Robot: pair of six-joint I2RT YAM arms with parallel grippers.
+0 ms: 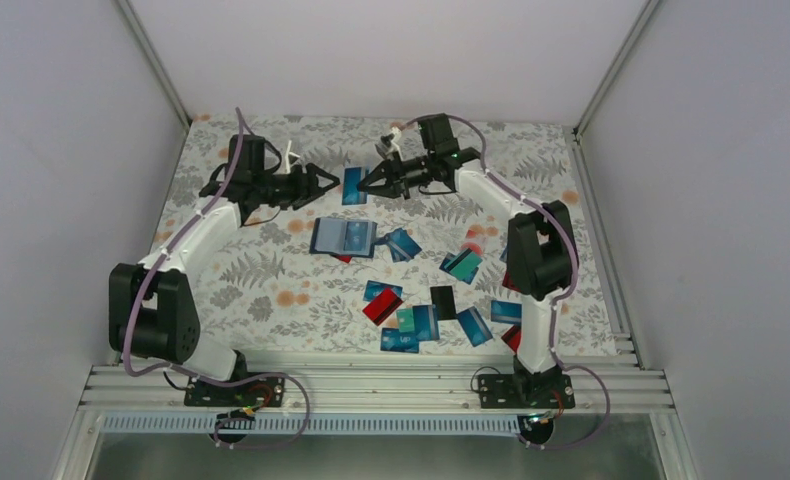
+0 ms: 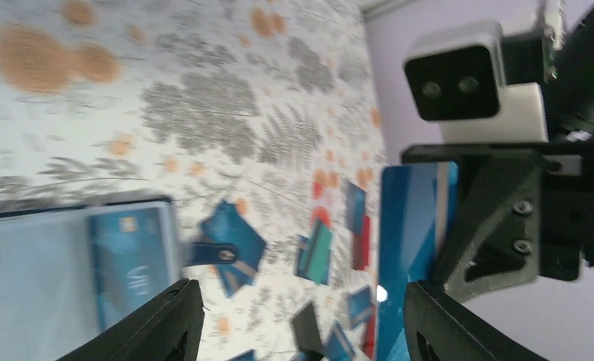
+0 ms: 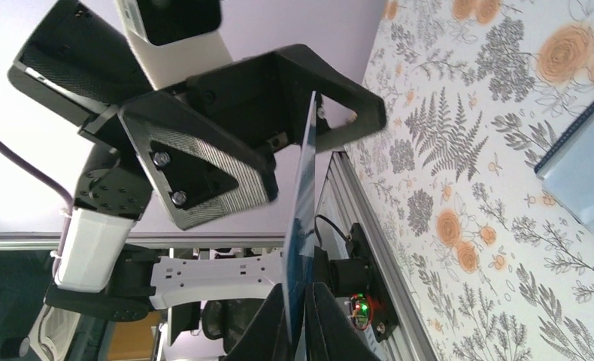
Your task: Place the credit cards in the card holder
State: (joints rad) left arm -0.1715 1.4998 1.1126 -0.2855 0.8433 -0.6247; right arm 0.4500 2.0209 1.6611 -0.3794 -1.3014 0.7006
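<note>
Now the right gripper (image 3: 298, 335) is clenched on the edge of one blue credit card (image 3: 303, 210); the left gripper (image 2: 301, 304) grasps nothing, its fingers spread apart on both sides of the card.

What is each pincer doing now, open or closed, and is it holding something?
Left pincer: open, holding nothing.
Right pincer: closed on a blue card.

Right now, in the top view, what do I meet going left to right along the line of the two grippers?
From the left: left gripper, open → blue credit card → right gripper, shut on that card.
</note>
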